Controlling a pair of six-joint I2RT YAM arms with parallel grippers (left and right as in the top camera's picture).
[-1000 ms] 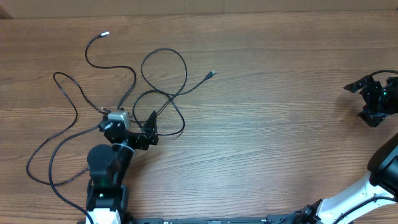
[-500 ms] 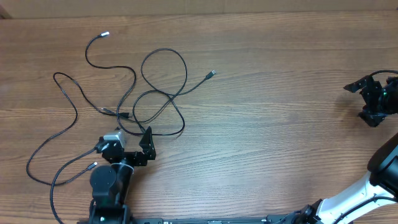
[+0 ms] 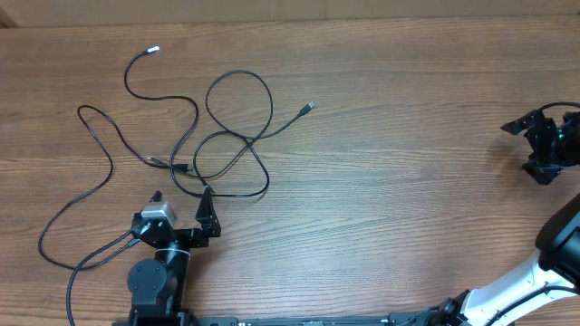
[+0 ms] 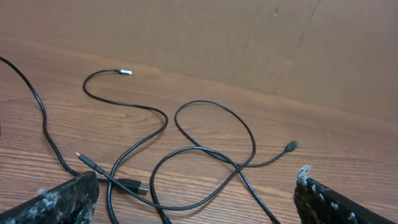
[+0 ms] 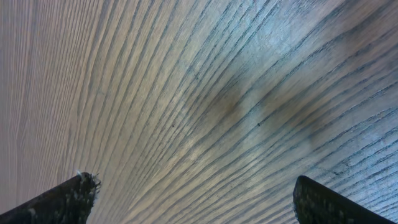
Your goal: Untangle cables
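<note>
The cables point(image 3: 237, 138) are thin black cords lying crossed in loose loops at the table's left. One silver-tipped end point(image 3: 152, 50) lies far back, and a small plug point(image 3: 310, 107) points right. Another plug point(image 3: 179, 167) sits inside the tangle. My left gripper point(image 3: 181, 199) is open just in front of the loops, holding nothing. In the left wrist view the cables point(image 4: 166, 121) spread ahead of the open left gripper point(image 4: 196, 205), with a plug point(image 4: 134, 185) near its left finger. My right gripper point(image 3: 524, 152) is open at the far right, and in the right wrist view the right gripper point(image 5: 193, 199) has only bare wood between its fingers.
A long cable loop point(image 3: 91, 186) runs down the left side and curves back to end beside the left gripper's wrist. The wooden table point(image 3: 399, 181) stretches between the two arms. A brown wall point(image 4: 249, 37) stands behind the table's far edge.
My left arm has drawn back toward the table's front edge, away from the tangle, still open and empty. The cables and right arm have not moved.
</note>
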